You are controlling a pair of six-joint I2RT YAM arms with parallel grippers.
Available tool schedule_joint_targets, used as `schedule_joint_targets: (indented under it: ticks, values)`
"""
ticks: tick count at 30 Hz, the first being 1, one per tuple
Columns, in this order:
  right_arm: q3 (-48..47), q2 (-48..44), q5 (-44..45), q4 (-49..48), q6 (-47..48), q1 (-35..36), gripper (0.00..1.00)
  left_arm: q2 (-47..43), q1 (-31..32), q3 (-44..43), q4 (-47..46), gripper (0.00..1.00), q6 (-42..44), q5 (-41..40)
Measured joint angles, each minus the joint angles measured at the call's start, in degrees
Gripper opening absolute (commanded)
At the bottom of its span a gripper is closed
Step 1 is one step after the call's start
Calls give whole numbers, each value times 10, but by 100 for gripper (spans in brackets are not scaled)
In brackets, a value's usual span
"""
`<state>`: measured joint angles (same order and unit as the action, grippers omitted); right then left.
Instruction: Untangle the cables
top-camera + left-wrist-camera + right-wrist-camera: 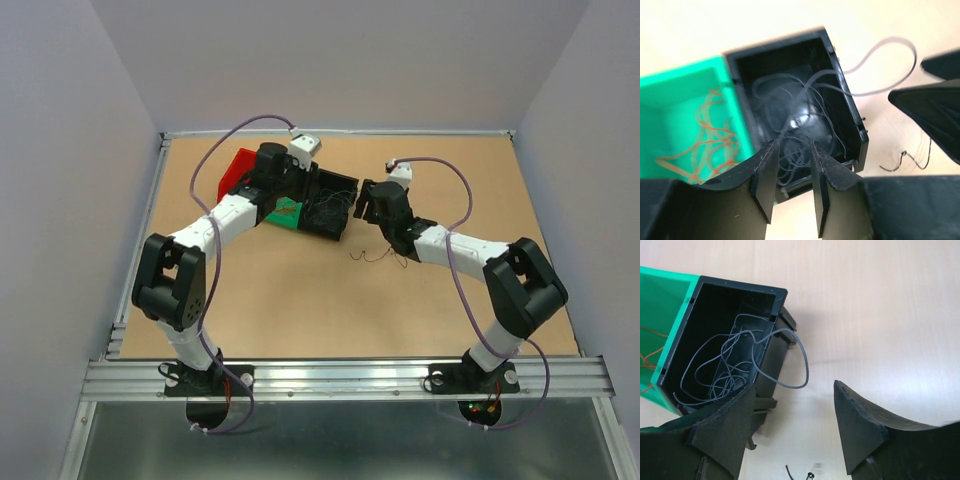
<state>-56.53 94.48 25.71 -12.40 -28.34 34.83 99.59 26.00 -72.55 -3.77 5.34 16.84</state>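
Note:
A black box (340, 182) holds a tangle of thin grey cables (715, 376); one loop (805, 371) hangs over its wall onto the table. The box (850, 102) and cables (790, 102) also show in the left wrist view. A green box (690, 82) beside it holds thin orange cables (710, 140). A few dark and brown curly cables (378, 256) lie loose on the table. My left gripper (792, 145) hovers over the black box's left side, jaws slightly apart, nothing between them. My right gripper (794, 385) is wide open and empty beside the box's right wall.
A red box (237, 170) stands to the left of the green box (285, 212) at the back left. The right gripper's finger (930, 110) shows in the left wrist view, right of the black box. Raised rails edge the table (300, 300).

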Motion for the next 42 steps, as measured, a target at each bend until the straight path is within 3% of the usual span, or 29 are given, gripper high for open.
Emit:
schedule_joint_targets:
  ticks: [2,6,10,11,12,15,25,32,35,39,42]
  values:
    - [0,1,9,2,0,0,64,-38,-22,19,-33,42,-10,8]
    - [0,1,24,2,1,0,29,-80,-58,39,-82,42,-28,21]
    - [0,1,21,-13,3,0,25,-84,-78,45,-111,42,-40,31]
    - [0,1,17,-20,4,0,22,-84,-82,47,-110,42,-45,36]
    - [0,1,14,-25,5,0,11,-84,-85,47,-110,42,-50,40]
    - [0,1,-5,-31,11,0,0,-84,-97,47,-115,42,-62,57]
    - [-56,54,-56,-12,35,10,0,-63,-127,47,-127,42,-80,85]
    - [-278,191,-19,117,52,70,0,-57,-127,47,-134,41,-80,86]
    - [-354,250,-10,174,48,87,11,-49,-127,47,-133,42,-80,85]
    - [-357,260,1,233,43,86,65,-44,-127,47,-131,42,-80,84]
    - [-334,240,9,226,52,83,75,-44,-127,47,-135,42,-80,84]
